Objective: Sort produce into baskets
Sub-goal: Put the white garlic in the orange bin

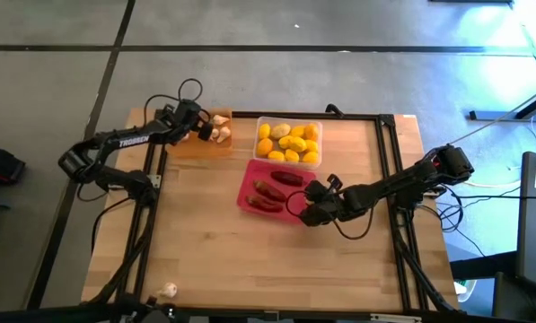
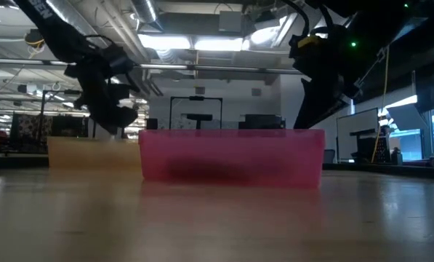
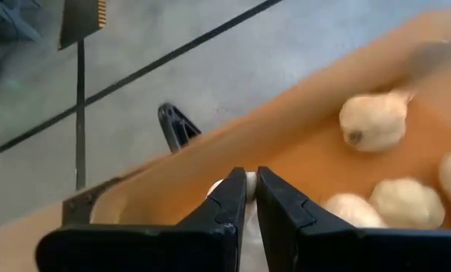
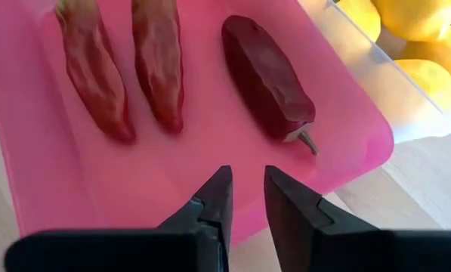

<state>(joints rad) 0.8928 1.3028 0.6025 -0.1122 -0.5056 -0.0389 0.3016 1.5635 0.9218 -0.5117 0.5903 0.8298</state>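
Left gripper [image 3: 248, 198]: jaws pinched on a garlic bulb [image 3: 242, 183] over the orange tray [image 1: 215, 144] at the table's far left. Right gripper [image 4: 246, 198]: jaws slightly apart, holding nothing, above the pink tray's [image 4: 29, 136] right edge, three chili peppers [image 4: 155, 64] inside. Lemons [image 1: 290, 143] fill the clear tray [image 1: 262, 123]; one garlic [image 1: 168, 290] lies near left.

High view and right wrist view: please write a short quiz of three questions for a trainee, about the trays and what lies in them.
1. True or false: the pink tray holds three peppers.
2. What fills the clear tray? A. tomatoes B. lemons C. peppers
3. In a few words: where does the one garlic bulb outside every tray lie?

Key
1. True.
2. B.
3. On the bare table, near the corner on the left arm's side, far from all three trays.
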